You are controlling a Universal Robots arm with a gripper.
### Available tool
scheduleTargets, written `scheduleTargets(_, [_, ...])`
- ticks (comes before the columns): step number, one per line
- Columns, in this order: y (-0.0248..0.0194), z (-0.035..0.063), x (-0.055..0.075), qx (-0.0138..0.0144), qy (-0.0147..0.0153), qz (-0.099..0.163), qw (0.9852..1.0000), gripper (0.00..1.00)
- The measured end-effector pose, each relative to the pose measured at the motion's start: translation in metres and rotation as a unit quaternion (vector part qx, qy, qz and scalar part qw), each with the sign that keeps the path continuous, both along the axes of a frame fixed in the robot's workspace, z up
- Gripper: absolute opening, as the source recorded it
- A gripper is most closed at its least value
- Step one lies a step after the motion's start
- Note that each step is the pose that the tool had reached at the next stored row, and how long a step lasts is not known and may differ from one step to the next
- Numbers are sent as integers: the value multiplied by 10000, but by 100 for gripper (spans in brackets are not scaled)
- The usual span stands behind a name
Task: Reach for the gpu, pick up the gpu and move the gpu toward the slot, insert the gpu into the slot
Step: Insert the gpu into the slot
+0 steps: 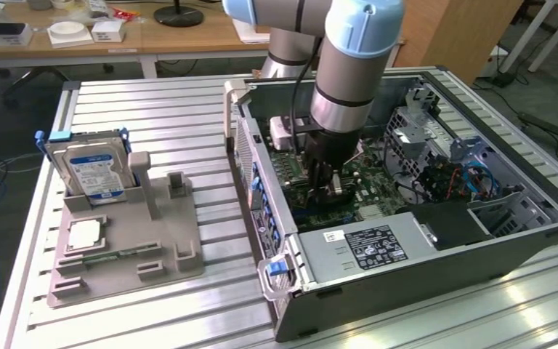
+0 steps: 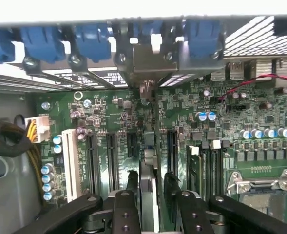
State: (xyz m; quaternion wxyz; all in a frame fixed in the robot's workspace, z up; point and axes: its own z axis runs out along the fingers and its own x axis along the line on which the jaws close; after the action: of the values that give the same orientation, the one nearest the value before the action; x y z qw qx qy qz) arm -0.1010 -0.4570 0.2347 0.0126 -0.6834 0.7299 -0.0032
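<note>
You have the black two-fingered gripper (image 2: 150, 187) low in the frame's centre, its fingers parted and flanking but apparently not pinching the thin dark upright gpu card (image 2: 148, 146), which stands edge-on in the long black motherboard slot (image 2: 149, 127).

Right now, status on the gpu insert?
Gripper down inside the PC case, fingers either side of the gpu. Card upright on edge over the green motherboard, bracket at the rear wall. Nothing visibly blocking.
</note>
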Motion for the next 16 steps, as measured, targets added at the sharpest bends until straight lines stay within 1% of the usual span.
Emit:
scheduleTargets(5, [0,154,0,0,-6,0,10000,35])
scheduleTargets(12, [0,408,0,-7,-20,0,10000,35])
scheduleTargets(13, [0,443,0,-6,-21,0,10000,34])
scheduleTargets(15, [0,449,0,-6,-21,0,10000,21])
scheduleTargets(16, [0,449,0,-6,-21,0,10000,21])
